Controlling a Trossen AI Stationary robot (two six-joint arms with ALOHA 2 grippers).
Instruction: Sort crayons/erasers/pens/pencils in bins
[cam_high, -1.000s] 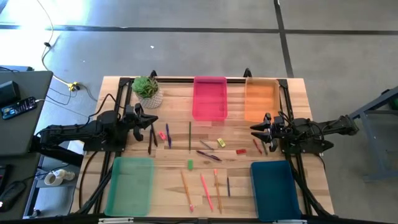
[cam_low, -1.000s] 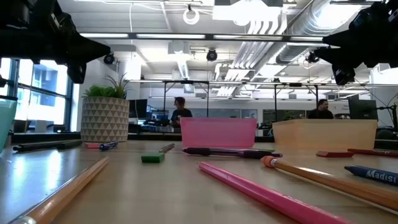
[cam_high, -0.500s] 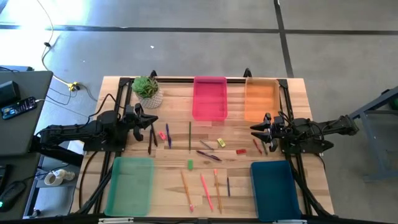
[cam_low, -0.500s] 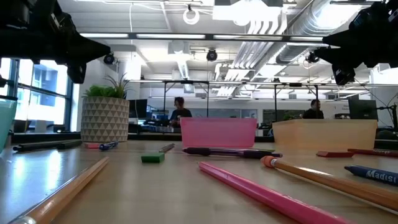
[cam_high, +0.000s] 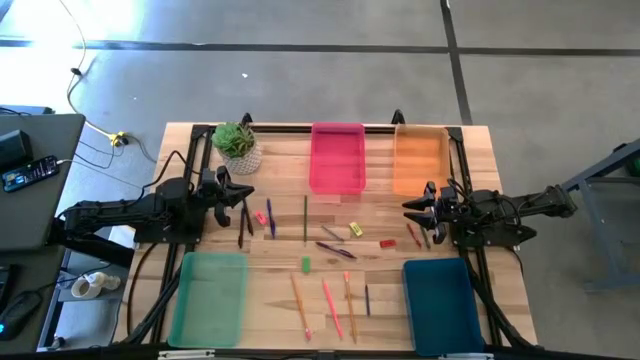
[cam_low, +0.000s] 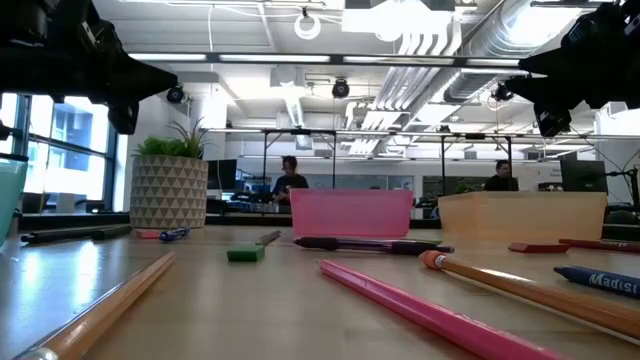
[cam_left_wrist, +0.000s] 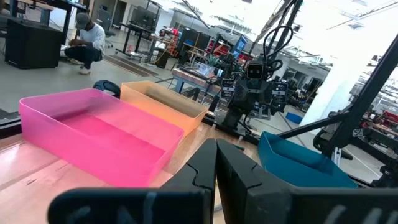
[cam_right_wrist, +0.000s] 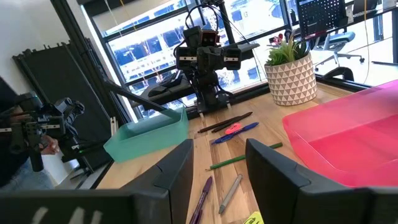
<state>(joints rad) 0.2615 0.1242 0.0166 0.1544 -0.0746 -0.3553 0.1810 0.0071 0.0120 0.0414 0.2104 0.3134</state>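
Observation:
My left gripper (cam_high: 243, 193) hovers shut and empty at the table's left side, above two dark pens (cam_high: 243, 222). My right gripper (cam_high: 408, 209) hovers open and empty at the right side, near a red crayon (cam_high: 413, 235). Pink bin (cam_high: 337, 158) and orange bin (cam_high: 420, 160) stand at the far edge, light green bin (cam_high: 210, 298) and dark teal bin (cam_high: 442, 292) at the near edge. Loose on the table lie a blue pen (cam_high: 269, 217), a purple pen (cam_high: 335, 249), a green eraser (cam_high: 306, 264), a yellow eraser (cam_high: 355, 229), a red eraser (cam_high: 387, 243) and orange and pink pencils (cam_high: 332, 307).
A potted plant (cam_high: 238, 146) stands at the far left corner. A long green stick (cam_high: 305, 218) lies between the arms. Black frame rails run along the table's left and right sides. People sit at desks in the room behind the table (cam_low: 290, 180).

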